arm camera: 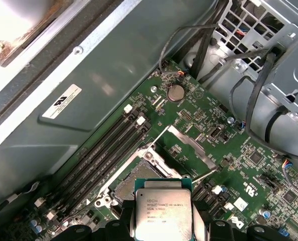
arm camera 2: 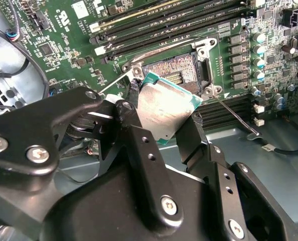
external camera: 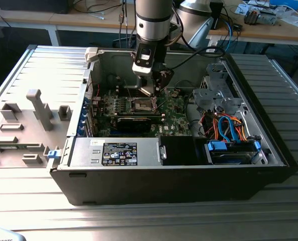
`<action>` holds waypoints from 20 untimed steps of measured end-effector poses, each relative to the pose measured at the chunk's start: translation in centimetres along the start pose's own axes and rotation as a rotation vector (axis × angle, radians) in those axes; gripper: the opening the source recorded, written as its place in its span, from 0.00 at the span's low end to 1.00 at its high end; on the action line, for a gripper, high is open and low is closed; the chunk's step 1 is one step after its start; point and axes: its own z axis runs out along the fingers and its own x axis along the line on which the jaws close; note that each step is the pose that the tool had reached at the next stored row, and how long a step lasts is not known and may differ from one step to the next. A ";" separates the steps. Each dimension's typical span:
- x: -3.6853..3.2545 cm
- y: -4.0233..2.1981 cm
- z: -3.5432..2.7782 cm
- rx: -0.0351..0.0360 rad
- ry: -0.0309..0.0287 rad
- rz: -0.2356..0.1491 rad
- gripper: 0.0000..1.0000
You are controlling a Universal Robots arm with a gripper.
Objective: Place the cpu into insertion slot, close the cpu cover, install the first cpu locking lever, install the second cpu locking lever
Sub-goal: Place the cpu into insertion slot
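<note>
**Item: cpu point(arm camera 2: 164, 103).** Small flat square chip. It had a dull silver-grey metal lid with a smeared sheen, and a green rim showed at the edges. The black-fingered pincer point(arm camera 2: 165, 114) was clenched on two opposite sides, apparently so that the underside hung free for seating. It hovered close over the insertion slot point(arm camera 2: 178, 70) and did not look seated.

**Item: insertion slot.** Square socket with a dark, finely textured centre and a silvery metal rim, set in the green motherboard point(arm camera 2: 63, 30). It was open and unoccupied, ready to receive the chip.

**Item: cpu cover point(arm camera: 189, 146).** Thin silvery frame plate, seen in the first wrist view. It appeared to be swung back beside the slot, leaving the socket open.

**Item: locking levers point(arm camera 2: 234, 116).** Thin bright wire rods angled away from the socket corners, judged to be released.

**Housing: computer case point(external camera: 189, 187).** Black and grey sheet metal, lying open on a ribbed metal bench point(external camera: 139, 216). The arm reached down into it from above, with the pincer point(external camera: 151, 88) over the board.
</note>
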 end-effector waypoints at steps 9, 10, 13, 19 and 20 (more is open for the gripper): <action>0.00 0.00 0.06 -0.0002 -0.0009 0.013 0.54; 0.00 -0.01 0.07 -0.0002 -0.0010 0.015 0.54; 0.00 -0.01 0.08 -0.0002 -0.0012 0.018 0.54; 0.00 -0.01 0.12 -0.0004 -0.0019 0.027 0.54; 0.00 -0.01 0.13 -0.0004 -0.0020 0.029 0.54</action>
